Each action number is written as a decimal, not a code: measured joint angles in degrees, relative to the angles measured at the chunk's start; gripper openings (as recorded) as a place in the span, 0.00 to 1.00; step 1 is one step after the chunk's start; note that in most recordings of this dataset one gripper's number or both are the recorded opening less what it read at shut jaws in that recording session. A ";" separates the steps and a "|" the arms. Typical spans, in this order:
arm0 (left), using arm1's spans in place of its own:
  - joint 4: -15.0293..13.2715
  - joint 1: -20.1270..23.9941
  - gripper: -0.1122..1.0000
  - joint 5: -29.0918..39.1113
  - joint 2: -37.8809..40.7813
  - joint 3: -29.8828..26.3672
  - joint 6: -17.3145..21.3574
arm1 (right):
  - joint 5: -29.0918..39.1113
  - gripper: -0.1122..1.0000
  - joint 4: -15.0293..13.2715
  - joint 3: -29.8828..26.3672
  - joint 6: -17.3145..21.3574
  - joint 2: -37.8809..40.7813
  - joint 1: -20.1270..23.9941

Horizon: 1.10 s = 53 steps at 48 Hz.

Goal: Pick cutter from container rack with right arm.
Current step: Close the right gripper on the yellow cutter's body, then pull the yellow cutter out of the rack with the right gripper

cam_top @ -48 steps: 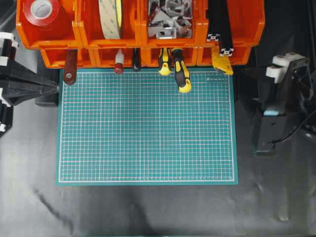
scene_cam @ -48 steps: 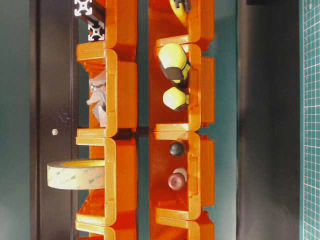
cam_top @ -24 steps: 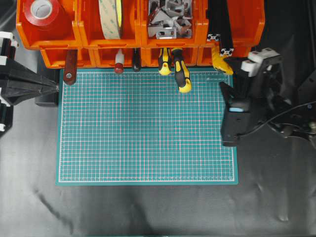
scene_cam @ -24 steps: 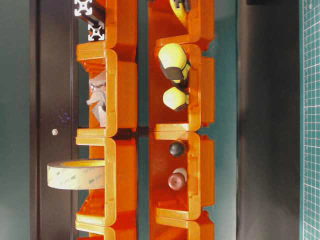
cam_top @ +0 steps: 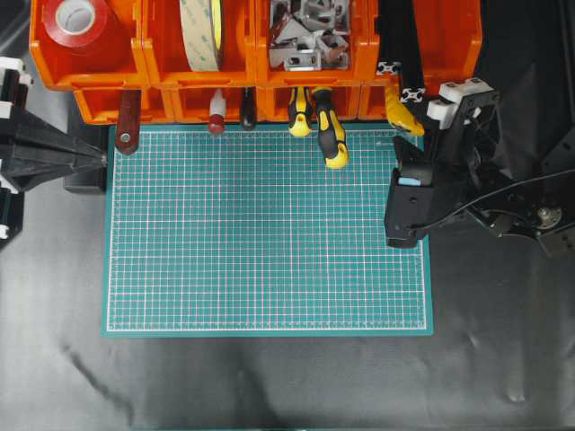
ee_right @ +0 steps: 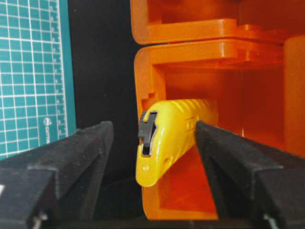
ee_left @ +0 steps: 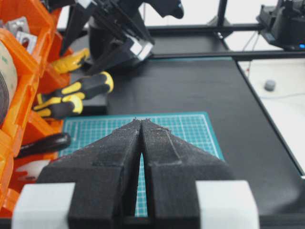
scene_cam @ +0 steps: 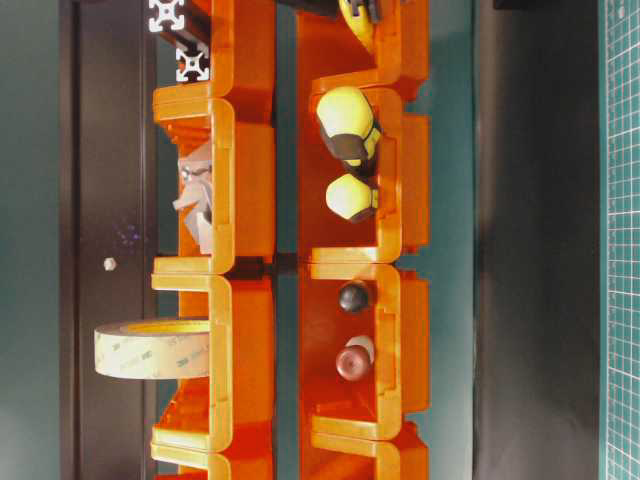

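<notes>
Beside cutter (ee_right: pixel 164 138) now, right claw (ee_right: pixel 155 157)

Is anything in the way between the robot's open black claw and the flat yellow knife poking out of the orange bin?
No. In the right wrist view the flat yellow cutter sits between the open right gripper's fingers, with only bare air on either side.

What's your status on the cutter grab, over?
Right gripper open, jaws either side of the cutter, not touching. Cutter sticks out of the container rack end bin. Left gripper shut, parked off the mat. Nothing in the way.
</notes>
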 measured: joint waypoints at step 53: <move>0.00 0.00 0.10 0.00 -0.26 0.00 0.00 | 15.56 0.35 0.00 -16.00 3.25 -1.58 20.30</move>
